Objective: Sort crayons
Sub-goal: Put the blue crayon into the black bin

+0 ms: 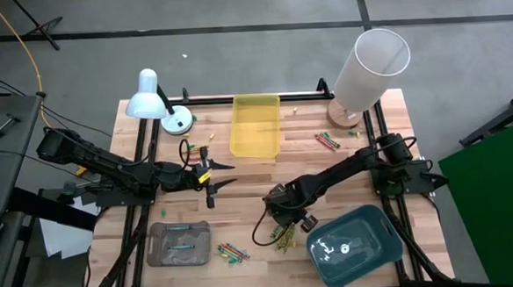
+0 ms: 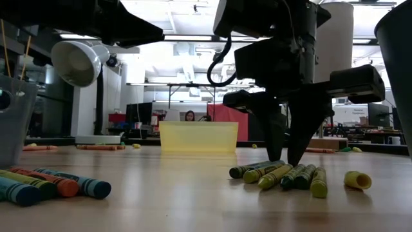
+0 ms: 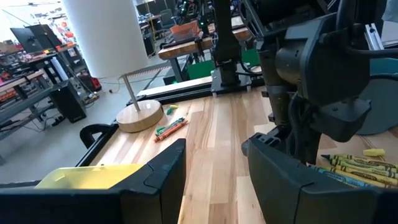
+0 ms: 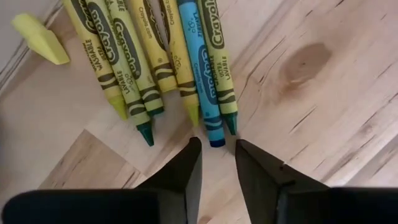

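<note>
**Seven crayons under the right gripper**

Seven crayons (image 4: pixel 168 68) – mostly yellow-olive, one blue, paper-wrapped – lie side by side on the wooden table (image 4: pixel 323 93) beside the teal tray (image 1: pixel 357 244). The right gripper (image 4: pixel 216 163) points down at them, fingers narrowly parted, holding nothing. The left gripper (image 1: pixel 212 174) hovers open mid-table.

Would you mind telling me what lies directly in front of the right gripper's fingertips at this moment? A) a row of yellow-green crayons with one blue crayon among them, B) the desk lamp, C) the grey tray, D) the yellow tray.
A: the right wrist view shows the right gripper poised just short of a row of crayons lying side by side on the wooden table, with a blue crayon nearest the gap between its fingers.
</note>
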Controlling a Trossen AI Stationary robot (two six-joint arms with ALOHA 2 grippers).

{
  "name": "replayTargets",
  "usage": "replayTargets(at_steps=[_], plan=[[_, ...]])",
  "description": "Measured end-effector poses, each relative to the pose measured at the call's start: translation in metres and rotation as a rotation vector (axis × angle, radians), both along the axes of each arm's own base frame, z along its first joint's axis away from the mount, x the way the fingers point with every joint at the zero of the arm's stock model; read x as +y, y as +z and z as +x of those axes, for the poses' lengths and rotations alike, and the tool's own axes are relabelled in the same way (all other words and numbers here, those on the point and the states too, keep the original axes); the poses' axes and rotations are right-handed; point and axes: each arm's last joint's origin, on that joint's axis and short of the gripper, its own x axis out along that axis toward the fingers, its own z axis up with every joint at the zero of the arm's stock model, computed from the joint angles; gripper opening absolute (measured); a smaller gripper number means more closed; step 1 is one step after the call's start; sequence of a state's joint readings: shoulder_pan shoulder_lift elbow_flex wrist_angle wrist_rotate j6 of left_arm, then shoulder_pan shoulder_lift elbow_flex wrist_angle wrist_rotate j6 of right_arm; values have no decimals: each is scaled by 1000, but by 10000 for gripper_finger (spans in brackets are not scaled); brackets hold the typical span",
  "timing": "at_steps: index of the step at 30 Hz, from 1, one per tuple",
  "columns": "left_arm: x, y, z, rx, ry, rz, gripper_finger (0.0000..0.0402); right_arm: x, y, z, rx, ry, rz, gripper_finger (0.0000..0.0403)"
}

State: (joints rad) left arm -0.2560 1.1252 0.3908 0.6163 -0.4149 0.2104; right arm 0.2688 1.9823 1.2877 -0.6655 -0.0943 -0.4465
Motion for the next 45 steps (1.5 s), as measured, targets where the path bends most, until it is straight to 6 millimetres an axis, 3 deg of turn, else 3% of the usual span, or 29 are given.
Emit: replayTargets(at_steps=[6,12,24,34,41,45], plan=[[0,0,0,-1,0,1,159,0,0,0,-2,-1,-1,70],[1,0,0,-2,21,5,158,0,0,1,-10,-4,-12,7],[3,0,-1,-1,94,30,158,-5,0,0,10,-38,-29,3],[3,-2,-1,21,92,52,158,-2,30,15,-52,-102,0,35],[3,-2,-1,24,93,47,158,15,32,14,-77,-78,-11,129],[3,-2,-1,24,93,47,158,26,24,13,-81,31,-52,179]])
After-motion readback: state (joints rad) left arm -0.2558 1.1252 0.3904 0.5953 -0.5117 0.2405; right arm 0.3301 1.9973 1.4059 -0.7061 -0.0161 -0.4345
